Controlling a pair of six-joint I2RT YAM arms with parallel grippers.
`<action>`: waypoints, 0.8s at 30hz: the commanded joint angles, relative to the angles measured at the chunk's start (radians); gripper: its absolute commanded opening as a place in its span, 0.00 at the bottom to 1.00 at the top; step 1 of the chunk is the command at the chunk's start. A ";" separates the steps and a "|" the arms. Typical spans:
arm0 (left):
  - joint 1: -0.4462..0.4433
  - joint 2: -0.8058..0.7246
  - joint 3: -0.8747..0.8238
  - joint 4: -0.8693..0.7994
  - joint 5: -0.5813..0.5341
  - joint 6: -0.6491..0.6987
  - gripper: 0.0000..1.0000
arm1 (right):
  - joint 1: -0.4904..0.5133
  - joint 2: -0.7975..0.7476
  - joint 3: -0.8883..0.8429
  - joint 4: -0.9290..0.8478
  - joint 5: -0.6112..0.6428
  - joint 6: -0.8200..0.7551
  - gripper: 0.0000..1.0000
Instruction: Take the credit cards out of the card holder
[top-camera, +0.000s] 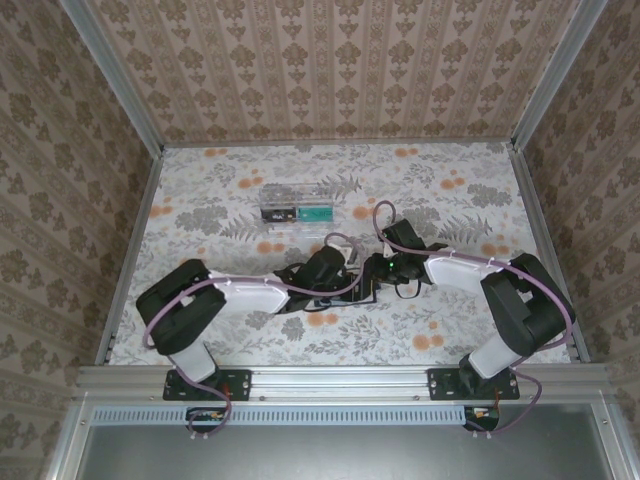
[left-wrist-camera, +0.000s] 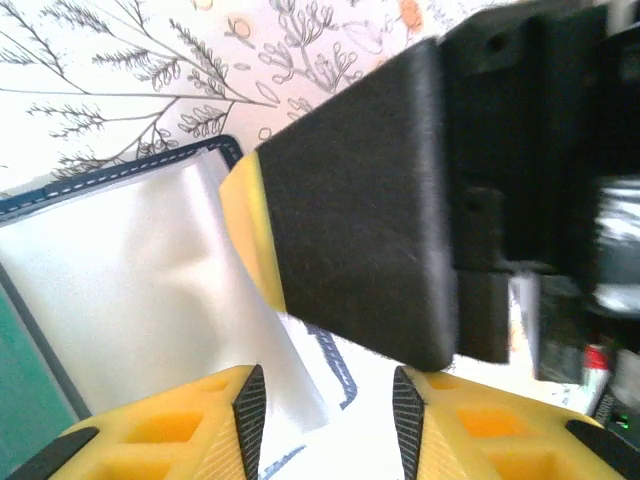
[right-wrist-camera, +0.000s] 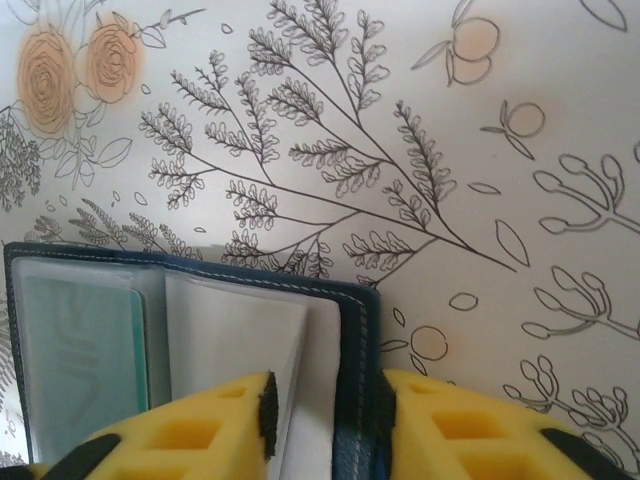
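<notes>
The right gripper (right-wrist-camera: 322, 405) is nearest. Its yellow pads (right-wrist-camera: 190, 430) straddle the stitched edge of the card holder (right-wrist-camera: 355, 335), one resting on a clear sleeve (right-wrist-camera: 235, 350) and the other outside the edge. Whether they actually pinch it I cannot tell. The holder lies open and flat on the floral table (top-camera: 450, 200), between the two arms. The left gripper (left-wrist-camera: 328, 400) has its jaws apart, with a corner of sleeve lying between them and nothing clamped. A teal card (right-wrist-camera: 80, 360) sits inside its sleeve. A clear box (top-camera: 297, 203) stands well behind the holder, holding a black card and a teal one. Assessment: extraction is well under way, and at least one card is left to draw out
</notes>
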 joint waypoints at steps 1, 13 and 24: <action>0.024 -0.092 -0.038 -0.053 -0.045 0.021 0.42 | -0.003 0.000 0.009 -0.034 0.009 -0.014 0.31; 0.112 -0.184 -0.155 -0.190 -0.135 -0.101 0.34 | -0.002 -0.001 -0.003 -0.016 -0.001 -0.014 0.29; 0.119 -0.161 -0.154 -0.208 -0.139 -0.116 0.35 | -0.001 0.000 -0.005 -0.010 -0.005 -0.011 0.29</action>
